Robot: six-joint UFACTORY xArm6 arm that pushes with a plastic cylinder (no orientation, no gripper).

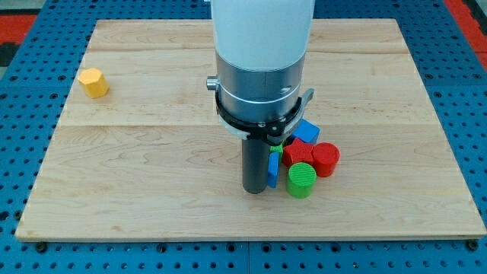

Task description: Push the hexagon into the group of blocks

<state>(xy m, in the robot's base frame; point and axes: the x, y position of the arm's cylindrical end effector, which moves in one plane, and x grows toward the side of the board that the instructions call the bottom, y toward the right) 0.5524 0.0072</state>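
A yellow hexagon block sits alone near the board's upper left corner. The group of blocks lies right of centre: a blue block, a red cylinder, a red block, a green cylinder, a thin blue block and a sliver of green. My tip rests on the board just left of the thin blue block, touching or nearly touching it, and far to the right of the hexagon. The arm's body hides part of the group.
The wooden board lies on a blue pegboard surface. The arm's wide grey and white body hangs over the board's centre and covers the area behind it.
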